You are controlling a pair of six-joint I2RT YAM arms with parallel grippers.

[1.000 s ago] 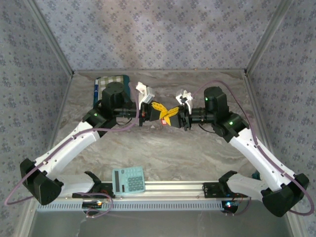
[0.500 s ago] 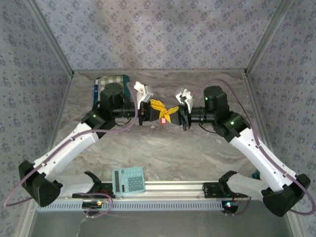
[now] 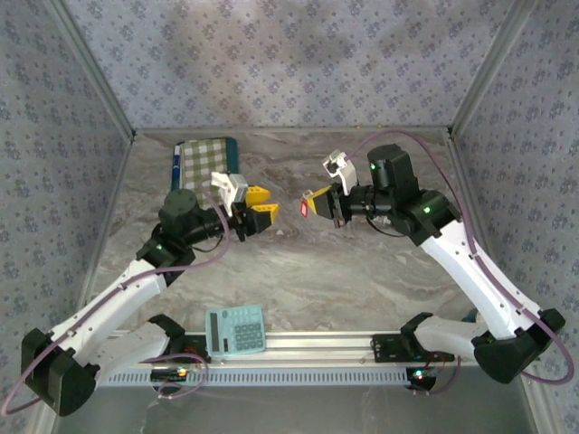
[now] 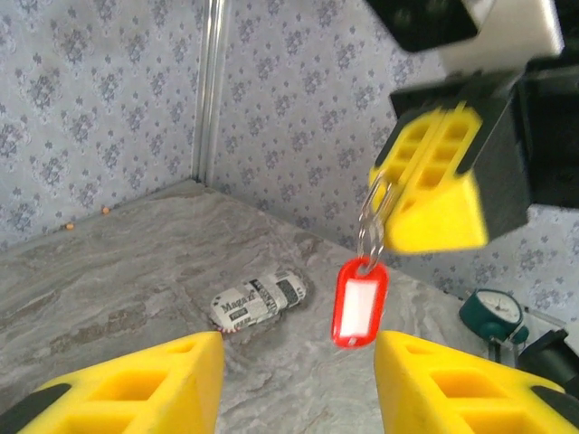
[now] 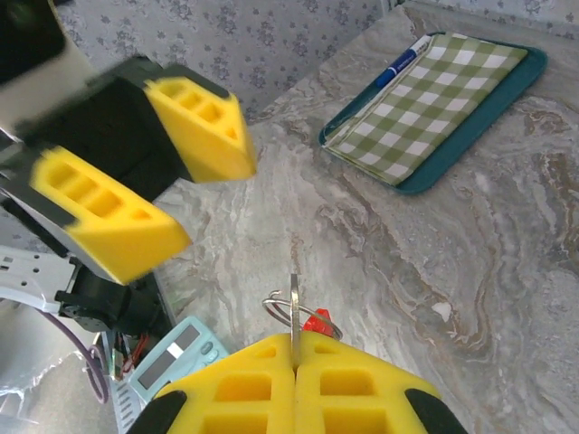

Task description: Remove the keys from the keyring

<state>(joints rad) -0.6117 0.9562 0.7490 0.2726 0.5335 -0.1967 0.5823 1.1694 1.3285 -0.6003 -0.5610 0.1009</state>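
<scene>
My right gripper [image 3: 314, 200] is shut on the keyring [image 5: 294, 307], a thin metal ring standing on edge between its yellow fingers [image 5: 362, 389]. The keys [image 4: 359, 301], a red oblong tag with a white label, hang from that ring [image 4: 371, 212] above the table. They show as a small red spot [image 3: 303, 208] from above. My left gripper [image 3: 257, 204] is open and holds nothing. It sits a short way left of the tag, with its fingers [image 4: 136, 389] spread wide below it. In the right wrist view the left gripper [image 5: 217, 206] hovers apart from the ring.
A teal tray [image 3: 204, 152] with a green check cloth and a pen [image 5: 403, 61] lies at the back left. A teal calculator [image 3: 235, 329] rests at the near edge. A small newsprint-patterned object [image 4: 258, 300] and a round gauge [image 4: 493, 312] sit on the marble table.
My left gripper opened and drew back to the left, away from the right gripper. The right gripper stayed shut and kept the ring with the red tag.
</scene>
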